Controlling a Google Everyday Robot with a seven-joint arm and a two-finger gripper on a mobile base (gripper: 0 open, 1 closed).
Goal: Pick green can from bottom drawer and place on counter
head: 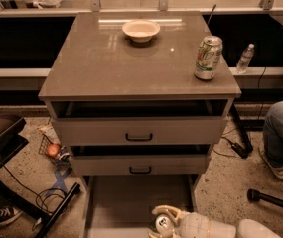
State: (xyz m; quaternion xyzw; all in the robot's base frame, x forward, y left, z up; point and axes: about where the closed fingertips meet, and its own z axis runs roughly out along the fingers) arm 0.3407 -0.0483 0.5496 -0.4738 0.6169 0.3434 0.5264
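The bottom drawer [131, 202] is pulled wide open, and its flat floor shows. My gripper [163, 223] reaches in from the lower right, over the drawer's front part. Its pale fingers [167, 210] curl around the green can [162, 225]. Only the can's shiny silver top and a bit of its dark side show. The gripper is shut on the can. The glossy grey-brown counter [116, 68] tops the cabinet well above the gripper.
A white bowl [141, 29] stands at the counter's back and a pale silver-and-green soda can [208, 57] at its right edge. The two upper drawers [139, 131] stand slightly open. A person's leg [280, 133] is at the right, cables and clutter [54, 152] at the left.
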